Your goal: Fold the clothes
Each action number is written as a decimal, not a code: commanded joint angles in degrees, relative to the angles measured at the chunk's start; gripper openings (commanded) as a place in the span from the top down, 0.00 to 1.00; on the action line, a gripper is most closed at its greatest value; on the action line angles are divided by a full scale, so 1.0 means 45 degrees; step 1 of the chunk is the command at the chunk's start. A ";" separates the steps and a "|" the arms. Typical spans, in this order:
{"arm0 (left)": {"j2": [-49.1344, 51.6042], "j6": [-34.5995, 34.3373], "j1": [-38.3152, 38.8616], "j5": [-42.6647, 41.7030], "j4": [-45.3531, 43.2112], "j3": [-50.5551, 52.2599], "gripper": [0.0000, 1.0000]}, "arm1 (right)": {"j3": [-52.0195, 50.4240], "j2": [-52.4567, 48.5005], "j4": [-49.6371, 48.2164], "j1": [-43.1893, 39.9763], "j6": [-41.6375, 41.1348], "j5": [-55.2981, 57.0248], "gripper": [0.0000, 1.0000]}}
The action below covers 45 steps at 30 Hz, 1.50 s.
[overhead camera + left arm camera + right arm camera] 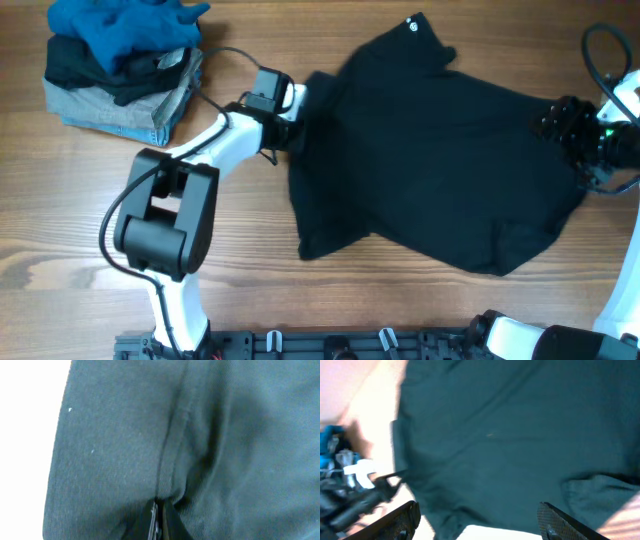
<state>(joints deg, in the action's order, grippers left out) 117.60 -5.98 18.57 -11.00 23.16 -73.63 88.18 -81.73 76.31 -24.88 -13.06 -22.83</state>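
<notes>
A black garment [430,160] lies spread and rumpled across the middle and right of the wooden table. My left gripper [290,125] is at its left edge, shut on a pinch of the fabric; in the left wrist view the fingers [160,517] close on a fold beside a seam of the dark cloth [125,435]. My right gripper [560,125] is at the garment's right edge. In the right wrist view its fingers [477,520] are wide apart and empty above the cloth [510,435].
A stack of folded clothes [120,60] sits at the back left: blue on top, black beneath, grey denim at the bottom. Cables run near the left arm and at the far right. Bare wood [400,300] lies in front of the garment.
</notes>
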 commanded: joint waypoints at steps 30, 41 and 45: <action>-0.4862 -0.1331 -0.4435 0.1642 0.3920 0.0782 0.30 | -1.0584 -0.1185 -0.9972 0.9423 -0.4639 0.3978 0.96; -0.4862 -0.1331 -0.4435 0.1642 0.4061 0.0782 0.29 | -1.0166 0.2142 -0.4182 0.5459 -0.8655 0.6611 0.40; -0.4862 -0.1331 -0.4420 0.1598 0.4401 0.0787 0.42 | -1.0185 0.2079 -0.7504 0.5090 -0.1243 0.1345 0.58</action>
<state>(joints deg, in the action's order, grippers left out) 96.88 -12.36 -1.41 -3.05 42.39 -70.43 41.69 -72.75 48.73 -2.26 -42.09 2.74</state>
